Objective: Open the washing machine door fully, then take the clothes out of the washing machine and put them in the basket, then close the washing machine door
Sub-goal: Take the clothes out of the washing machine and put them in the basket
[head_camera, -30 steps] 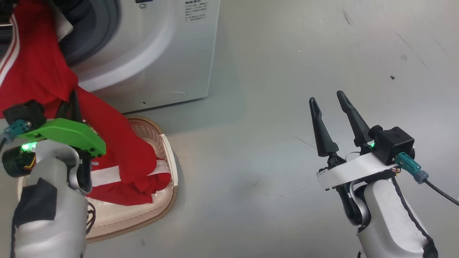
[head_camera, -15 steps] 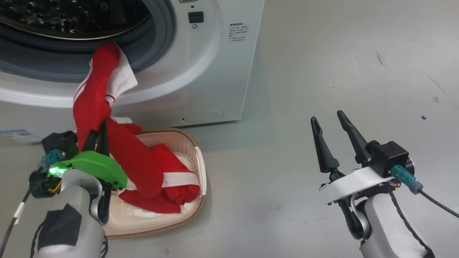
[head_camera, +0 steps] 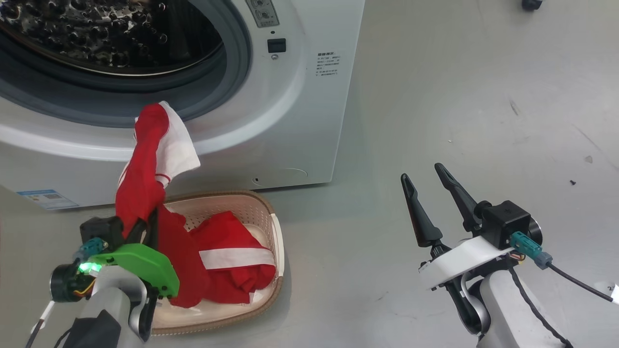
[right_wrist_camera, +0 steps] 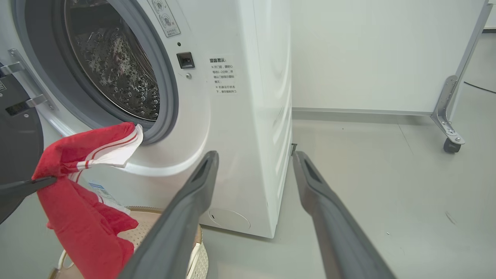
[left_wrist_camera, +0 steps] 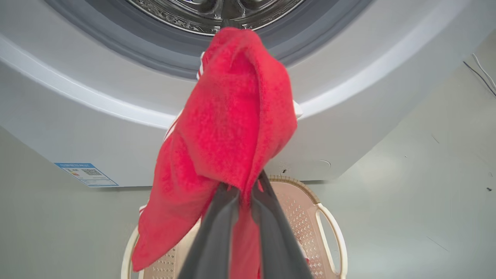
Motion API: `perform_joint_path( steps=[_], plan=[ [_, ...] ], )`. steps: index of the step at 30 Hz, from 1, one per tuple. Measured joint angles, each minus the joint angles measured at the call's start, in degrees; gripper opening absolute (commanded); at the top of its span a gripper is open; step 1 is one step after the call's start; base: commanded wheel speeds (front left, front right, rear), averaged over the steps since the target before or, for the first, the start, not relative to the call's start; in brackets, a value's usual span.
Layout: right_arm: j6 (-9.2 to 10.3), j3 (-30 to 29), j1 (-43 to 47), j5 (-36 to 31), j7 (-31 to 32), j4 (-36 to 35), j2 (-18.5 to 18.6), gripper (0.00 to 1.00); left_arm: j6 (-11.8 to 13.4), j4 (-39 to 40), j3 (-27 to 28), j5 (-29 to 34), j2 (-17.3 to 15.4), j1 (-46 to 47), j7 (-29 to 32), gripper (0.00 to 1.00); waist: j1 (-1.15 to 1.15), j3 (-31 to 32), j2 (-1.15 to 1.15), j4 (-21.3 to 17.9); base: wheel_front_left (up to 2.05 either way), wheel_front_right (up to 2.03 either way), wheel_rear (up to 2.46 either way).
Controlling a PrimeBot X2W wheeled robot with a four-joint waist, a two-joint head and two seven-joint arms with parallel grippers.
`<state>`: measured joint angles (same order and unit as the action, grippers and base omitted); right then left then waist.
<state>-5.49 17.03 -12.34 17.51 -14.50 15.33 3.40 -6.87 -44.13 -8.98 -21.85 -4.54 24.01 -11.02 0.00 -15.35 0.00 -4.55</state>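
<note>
Clothes [head_camera: 145, 159]: we found one red, white-striped garment clamped between the fingers of the left gripper [head_camera: 145, 227], which were pressed nearly together on a fold partway along it. The upper end stood up past the fingertips, its white flap level with the lower lip of the port of the washing machine [head_camera: 300, 121]; we could not tell whether it touched the grey rubber ring [head_camera: 232, 63]. The lower end hung below the fingers into the basket [head_camera: 232, 205], where more red and white cloth already lay. The basket sat just beneath and ahead of the left fingers, close against the machine's front. Beyond the fingertips gaped the steel drum [head_camera: 96, 29]; we could not tell whether anything remained inside. The washing machine door [right_wrist_camera: 15, 131] was swung open, off to the left of the right fingers. The right gripper [head_camera: 420, 173] hovered well apart over bare floor, fingers spread wide, holding nothing. We judged the step to be the transfer of clothes to the basket. The next move called for lowering the left fingers over the basket and parting them so the raised end fell inside the rim rather than draped across it.
</note>
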Motion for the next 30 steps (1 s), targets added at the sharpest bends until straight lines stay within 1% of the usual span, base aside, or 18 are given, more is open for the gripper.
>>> perform_joint_path(
  steps=[6,9,14,19,27,30],
  plan=[
    [-0.01,0.3,-0.01,0.0,0.0,-0.07,-0.01,1.0,-0.01,-1.8,-1.46,0.29,-0.09,-0.93,2.57,0.0,0.0,-0.53,0.0,-1.46,0.0,0.0,0.0],
    [-0.41,0.46,-0.04,0.0,0.0,-0.13,-0.04,1.0,-0.02,-2.85,-1.99,0.3,-0.3,-1.3,3.47,0.0,0.0,-1.04,0.0,-2.32,0.0,0.0,0.0],
    [-0.42,0.43,-0.12,0.09,0.0,-0.76,-0.09,1.0,-0.05,-3.87,-2.0,0.3,-0.79,-1.4,5.03,0.0,0.0,-2.3,0.0,-3.76,0.0,0.0,0.0],
    [-0.42,0.42,-0.24,0.09,0.0,-1.43,-0.13,1.0,-0.05,-5.75,-1.97,0.37,-2.32,-1.2,6.55,0.0,0.0,-4.14,0.0,-5.1,0.0,0.0,0.0],
    [-0.42,0.24,-1.48,0.41,0.0,-2.31,-0.18,1.0,0.05,-7.89,-1.29,0.46,-2.89,-0.05,8.69,0.0,0.0,-7.32,0.0,-7.03,0.0,0.0,0.0],
    [-0.42,0.2,-1.63,0.54,0.0,-2.76,-0.2,1.0,0.59,-8.87,-0.89,0.47,-3.75,1.18,9.75,0.0,0.0,-8.85,0.0,-7.87,0.0,0.0,0.0]
  ],
)
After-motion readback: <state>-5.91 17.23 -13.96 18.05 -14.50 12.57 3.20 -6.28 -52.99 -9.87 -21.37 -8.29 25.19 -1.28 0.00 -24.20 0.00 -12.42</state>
